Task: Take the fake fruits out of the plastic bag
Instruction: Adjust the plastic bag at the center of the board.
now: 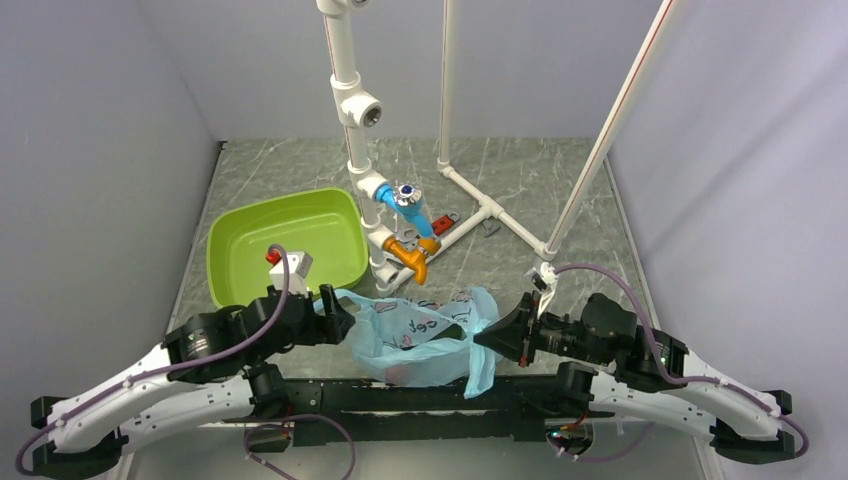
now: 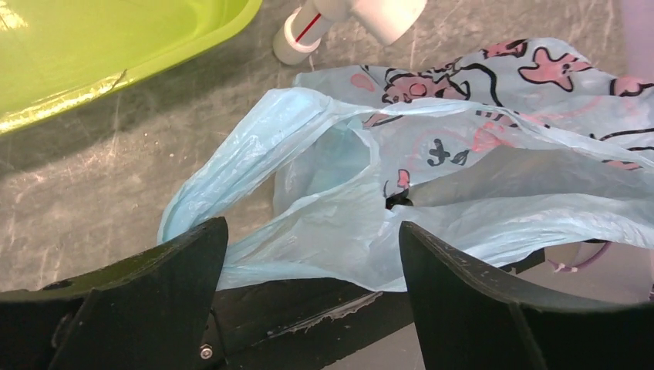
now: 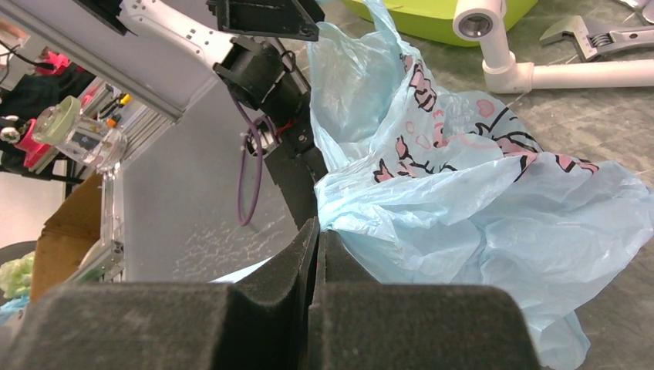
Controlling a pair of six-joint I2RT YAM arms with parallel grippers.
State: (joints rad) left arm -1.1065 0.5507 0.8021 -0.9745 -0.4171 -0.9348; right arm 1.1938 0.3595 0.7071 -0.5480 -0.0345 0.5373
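The light-blue plastic bag (image 1: 425, 335) with pink-and-black motifs lies crumpled at the near edge of the table between my two arms. My right gripper (image 1: 487, 340) is shut on the bag's right edge; in the right wrist view the jaws are pressed together (image 3: 318, 231) with the bag (image 3: 463, 200) bunching out of them. My left gripper (image 1: 340, 312) is open at the bag's left side; in the left wrist view its fingers (image 2: 308, 239) straddle a fold of the bag (image 2: 401, 162) without closing on it. The fake fruits are hidden; only a small dark spot (image 2: 397, 200) shows in the bag's opening.
A lime-green tub (image 1: 285, 245) stands behind the left arm. A white pipe frame (image 1: 470, 215) with blue and orange valves (image 1: 410, 225) stands behind the bag. A wrench (image 3: 594, 35) lies by the pipe.
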